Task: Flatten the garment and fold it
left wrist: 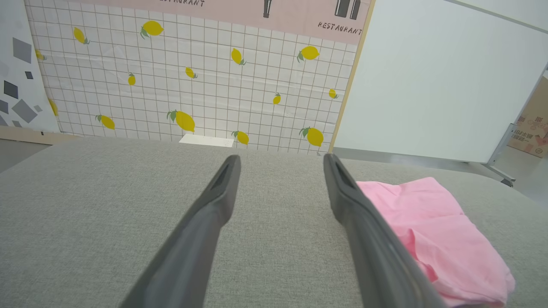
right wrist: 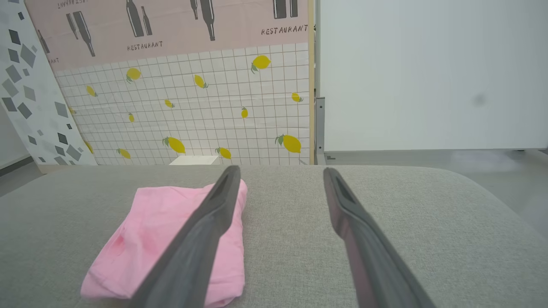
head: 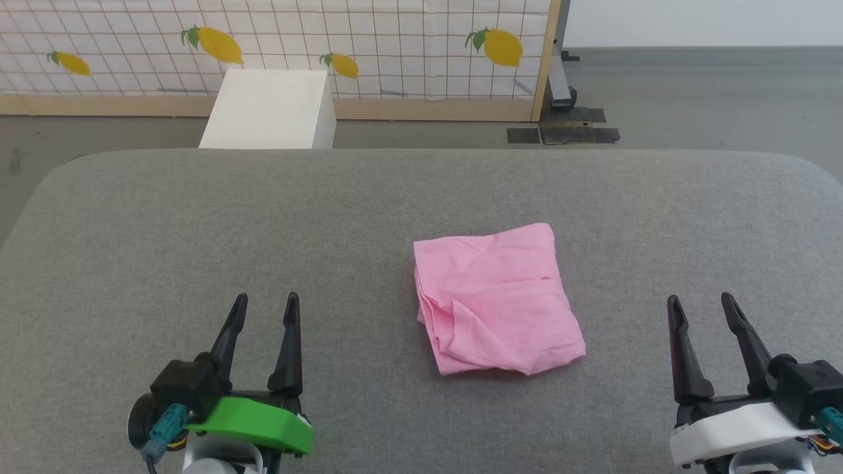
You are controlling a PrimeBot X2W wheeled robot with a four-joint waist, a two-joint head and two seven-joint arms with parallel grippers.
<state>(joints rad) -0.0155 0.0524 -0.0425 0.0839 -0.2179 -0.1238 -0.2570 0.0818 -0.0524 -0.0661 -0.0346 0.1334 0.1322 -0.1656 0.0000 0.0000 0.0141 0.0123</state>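
A soft light-pink thin-fabric garment (head: 497, 299) lies in a rough folded square on the grey cloth-covered table (head: 197, 224), flanked by the dark two-fingered left gripper (head: 267, 299) and right gripper (head: 699, 299), both spread, empty, apparently parked clear, the folding seemingly done

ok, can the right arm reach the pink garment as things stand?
Probably yes. The right tool sits open beside the garment, apart from it, with just grey surface between them; nothing blocks the way.

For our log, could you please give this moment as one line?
garment: roughly folded on grey surface | left gripper: open | right gripper: open
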